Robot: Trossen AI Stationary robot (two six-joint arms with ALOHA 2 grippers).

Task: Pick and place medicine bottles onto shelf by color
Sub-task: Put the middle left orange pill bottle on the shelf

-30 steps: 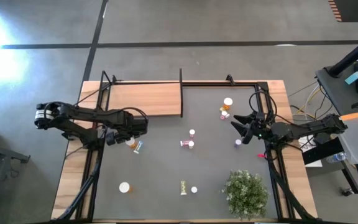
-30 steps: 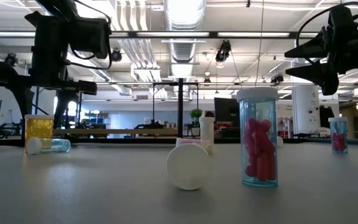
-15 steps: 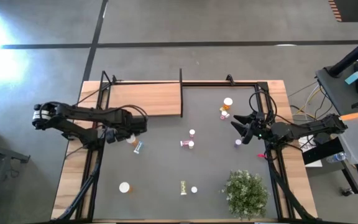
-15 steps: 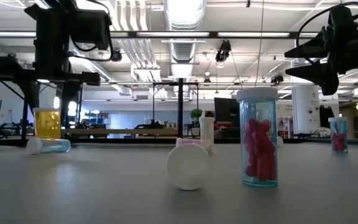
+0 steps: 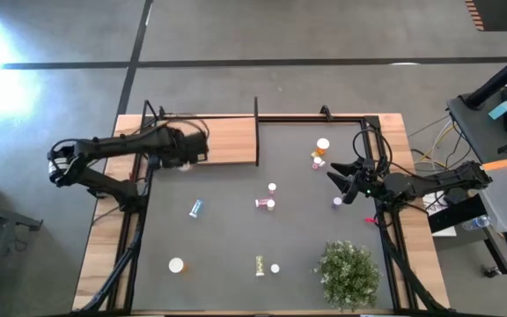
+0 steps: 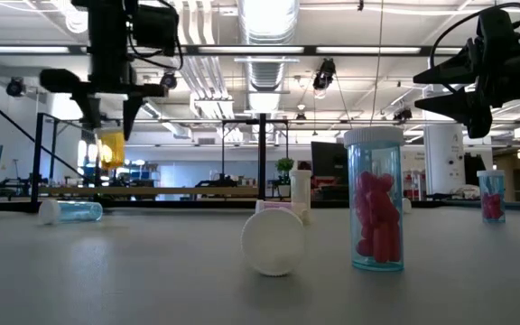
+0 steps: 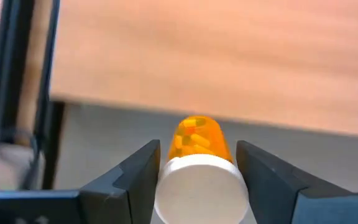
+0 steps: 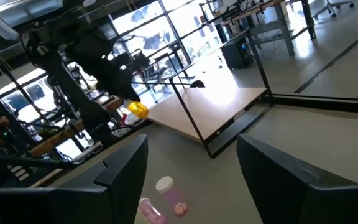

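One orange bottle (image 7: 197,144) in left jaws, clearest at wrist; right jaws open.

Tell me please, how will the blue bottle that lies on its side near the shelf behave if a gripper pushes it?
The blue bottle lies on its side on the flat mat, so it would probably roll. It looks small and nearly empty in the low view, so likely light. Its smooth round body may slip between fingers.
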